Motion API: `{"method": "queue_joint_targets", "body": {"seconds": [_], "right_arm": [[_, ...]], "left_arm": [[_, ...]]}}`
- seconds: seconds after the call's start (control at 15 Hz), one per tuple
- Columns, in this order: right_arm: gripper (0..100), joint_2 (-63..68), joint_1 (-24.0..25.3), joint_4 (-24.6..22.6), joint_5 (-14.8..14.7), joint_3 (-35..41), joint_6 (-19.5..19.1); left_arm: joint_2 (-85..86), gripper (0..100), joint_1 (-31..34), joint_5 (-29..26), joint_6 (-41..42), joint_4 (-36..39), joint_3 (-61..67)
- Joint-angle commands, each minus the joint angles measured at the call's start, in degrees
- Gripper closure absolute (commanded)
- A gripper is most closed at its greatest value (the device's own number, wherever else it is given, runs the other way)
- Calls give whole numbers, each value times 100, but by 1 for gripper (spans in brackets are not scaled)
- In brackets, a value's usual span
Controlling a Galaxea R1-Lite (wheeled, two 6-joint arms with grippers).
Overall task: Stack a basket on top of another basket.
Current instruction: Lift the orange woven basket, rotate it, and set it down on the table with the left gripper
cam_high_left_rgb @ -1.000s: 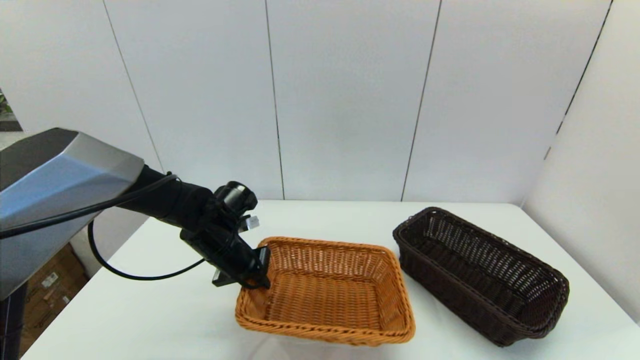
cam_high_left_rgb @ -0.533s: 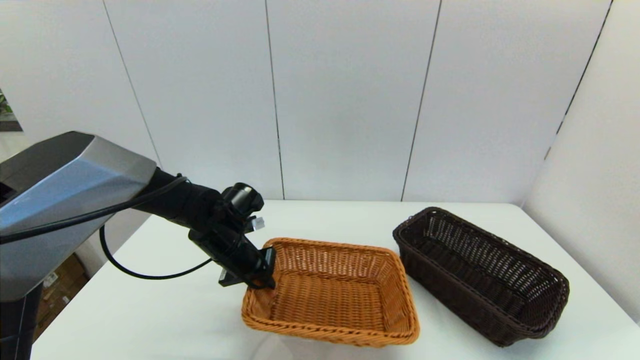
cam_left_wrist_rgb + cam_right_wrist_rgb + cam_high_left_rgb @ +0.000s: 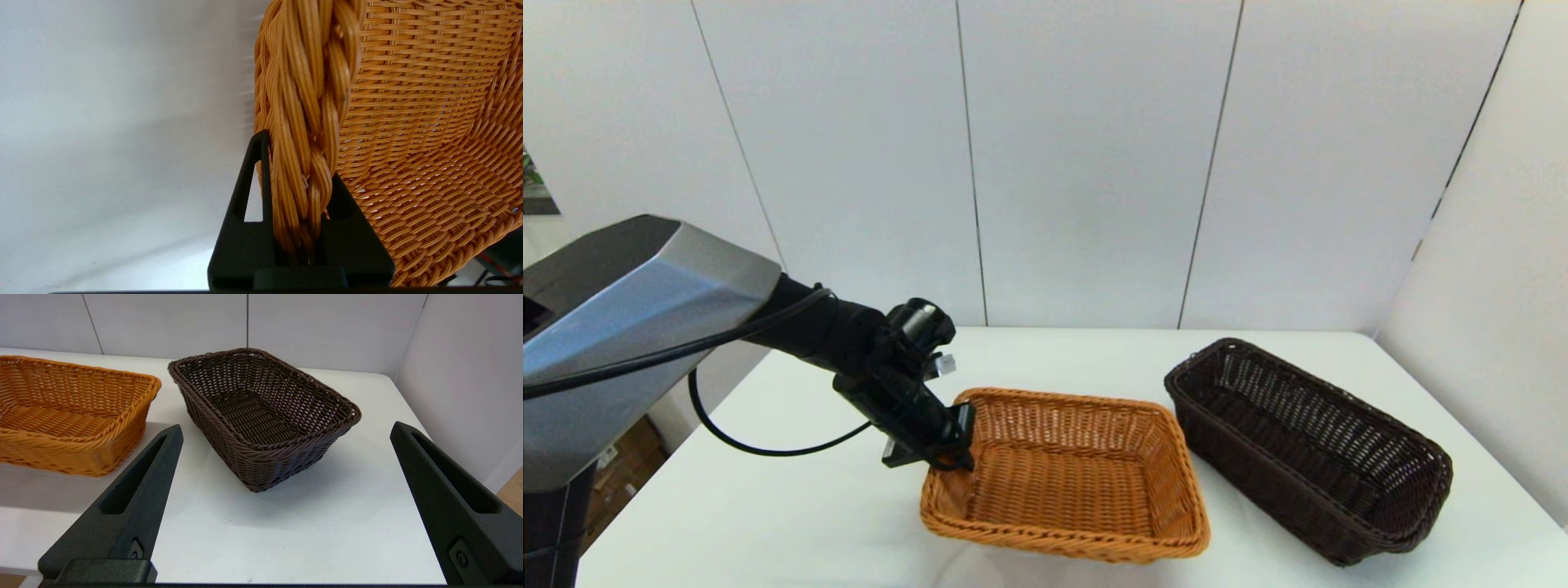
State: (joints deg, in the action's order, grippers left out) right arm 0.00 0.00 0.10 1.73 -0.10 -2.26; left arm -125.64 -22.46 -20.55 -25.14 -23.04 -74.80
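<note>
Left end effector angles downward, clamped on orange-tan basket's braided rim; right end effector gapes wide.

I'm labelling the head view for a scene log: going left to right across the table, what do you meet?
Left gripper, clamped on the rim of the orange-tan basket → that basket → dark brown basket, standing apart on the white table.

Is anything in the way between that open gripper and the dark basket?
Nothing visible: only bare white table lies between the right gripper and the dark basket. The orange basket sits off to the side.
</note>
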Motion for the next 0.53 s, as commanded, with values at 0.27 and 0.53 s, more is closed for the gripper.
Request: {"method": "queue_joint_targets", "body": {"seconds": [0.27,0.53], "right_arm": [[0,0,0,-1,3,1,-3],[0,0,0,-1,3,1,-3]], "left_arm": [[4,100,13,16,-369,-16,9],[13,100,22,25,-519,-16,9]]}}
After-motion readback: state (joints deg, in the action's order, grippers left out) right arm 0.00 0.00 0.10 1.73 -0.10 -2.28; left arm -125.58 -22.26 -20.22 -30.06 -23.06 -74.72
